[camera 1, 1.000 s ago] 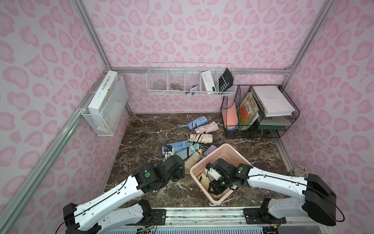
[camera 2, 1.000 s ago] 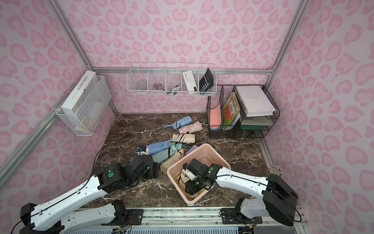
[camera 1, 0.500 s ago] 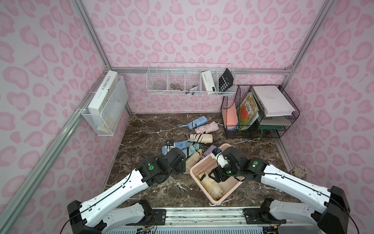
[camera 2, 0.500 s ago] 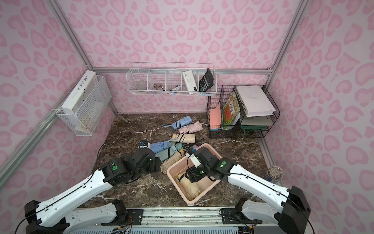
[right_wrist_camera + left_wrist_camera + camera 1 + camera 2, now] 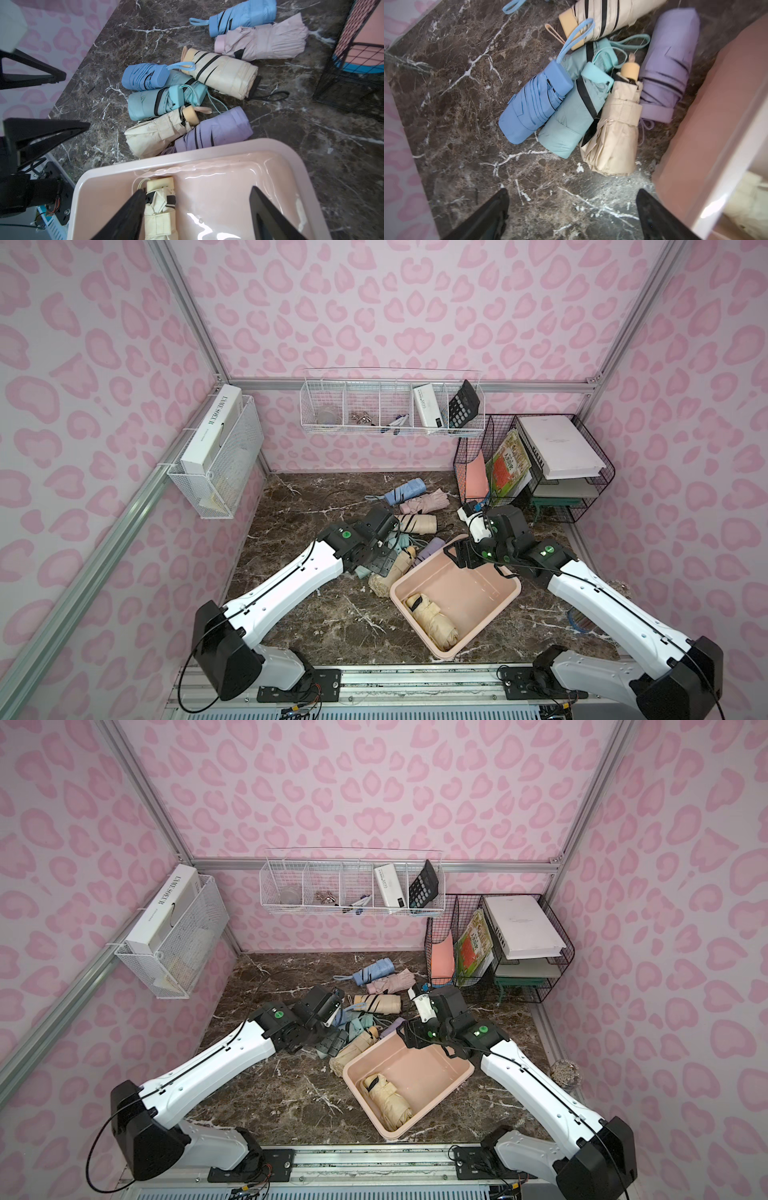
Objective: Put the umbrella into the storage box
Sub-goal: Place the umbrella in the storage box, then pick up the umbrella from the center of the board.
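storage box (image 5: 207,151): glossy smooth plastic | cream umbrella (image 5: 160,209): matt creased cloth | table (image 5: 467,108): polished marble-look stone, veined

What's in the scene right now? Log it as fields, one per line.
storage box: on the marble table, one cream umbrella lying inside
umbrella pile: several folded umbrellas on the table, outside the box, next to it
left pincer: open, empty, above the table near the pile
right pincer: open, empty, above the box
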